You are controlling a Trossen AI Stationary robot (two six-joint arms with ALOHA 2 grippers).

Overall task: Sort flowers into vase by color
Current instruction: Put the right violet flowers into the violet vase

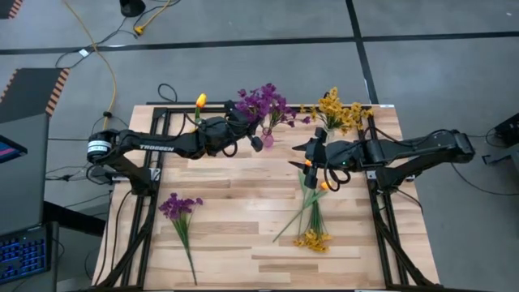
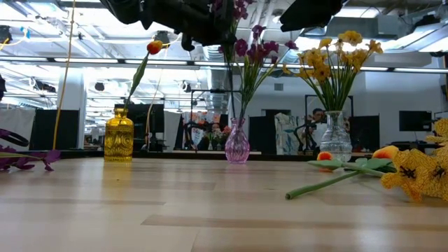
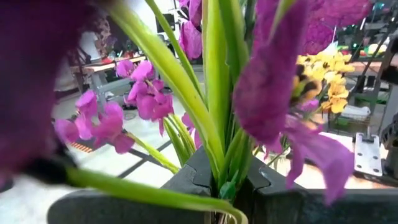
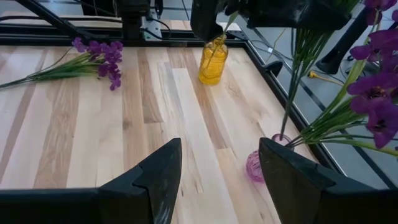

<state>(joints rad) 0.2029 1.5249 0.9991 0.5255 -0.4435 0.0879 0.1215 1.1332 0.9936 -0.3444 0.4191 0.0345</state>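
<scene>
My left gripper [image 1: 253, 136] is clamping purple flowers [image 1: 263, 103] over the pink vase [image 1: 267, 139] at the table's [image 1: 243, 235] far edge; next, lowering stems. My right gripper [image 4: 219, 174] is waiting, fingers apart.

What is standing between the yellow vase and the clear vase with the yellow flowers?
The pink vase with purple flowers stands between the yellow vase and the clear vase. The low view shows all three in a row along the table's far edge.

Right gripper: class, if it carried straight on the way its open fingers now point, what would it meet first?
Probably the pink vase, just ahead of the right gripper and slightly off-centre; depth is unclear, so it might pass and reach the yellow vase.
</scene>
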